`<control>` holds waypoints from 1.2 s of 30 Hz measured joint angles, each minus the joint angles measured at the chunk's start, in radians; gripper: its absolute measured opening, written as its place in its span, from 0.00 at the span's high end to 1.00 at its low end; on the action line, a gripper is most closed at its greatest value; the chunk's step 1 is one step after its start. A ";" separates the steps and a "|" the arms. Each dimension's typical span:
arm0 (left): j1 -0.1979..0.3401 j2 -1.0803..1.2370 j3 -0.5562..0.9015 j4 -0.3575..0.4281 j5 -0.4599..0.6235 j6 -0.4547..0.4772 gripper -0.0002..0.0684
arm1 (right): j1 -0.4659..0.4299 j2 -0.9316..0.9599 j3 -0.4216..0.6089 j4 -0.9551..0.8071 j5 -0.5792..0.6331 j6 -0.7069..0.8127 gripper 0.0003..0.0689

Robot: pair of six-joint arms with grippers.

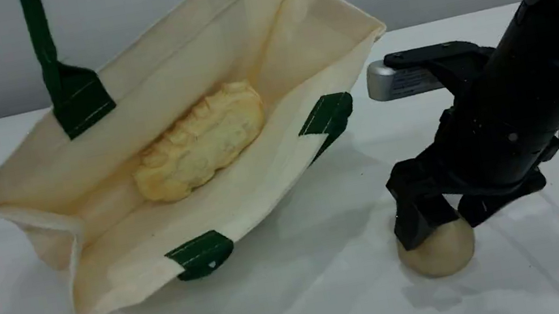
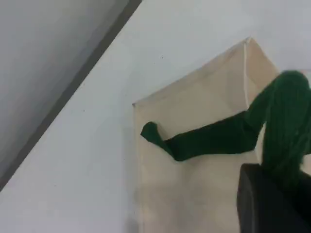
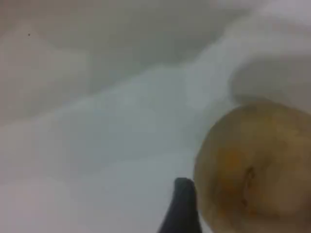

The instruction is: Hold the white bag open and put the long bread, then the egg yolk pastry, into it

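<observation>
One long bread (image 1: pixel 199 143) in white bag (image 1: pixel 214 47), right hand (image 1: pixel 444 228) — astride egg yolk pastry (image 1: pixel 441 258)

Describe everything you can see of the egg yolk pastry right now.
The egg yolk pastry is a round, smooth beige-tan ball, like matte baked dough, with an orange-tinged crease on top in the right wrist view. It rests on the white table, outside the white bag and to its right in the scene view. The right gripper straddles its top, jaws apart, one fingertip at its edge; whether they press it cannot be told.
</observation>
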 joint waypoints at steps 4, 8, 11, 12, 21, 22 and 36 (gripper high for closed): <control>0.000 0.000 0.000 0.000 0.000 0.000 0.86 | 0.000 0.000 0.000 0.002 -0.010 -0.005 0.28; 0.000 0.000 0.000 0.000 0.000 0.000 0.86 | 0.000 0.022 0.000 0.002 -0.017 -0.005 0.36; 0.000 0.000 0.000 0.000 0.000 0.000 0.86 | -0.001 0.044 0.000 0.004 -0.019 -0.005 0.38; 0.000 0.000 0.000 0.000 0.000 0.000 0.86 | -0.001 0.051 -0.001 0.006 -0.019 -0.004 0.39; 0.000 0.000 0.000 0.000 0.000 0.000 0.86 | -0.001 0.065 -0.001 0.009 -0.014 -0.002 0.56; 0.000 0.000 0.000 0.000 0.000 0.000 0.86 | -0.001 0.065 -0.001 0.009 -0.013 -0.002 0.56; 0.000 0.000 0.000 0.000 0.000 0.000 0.86 | 0.000 0.009 0.003 -0.008 0.071 -0.011 0.63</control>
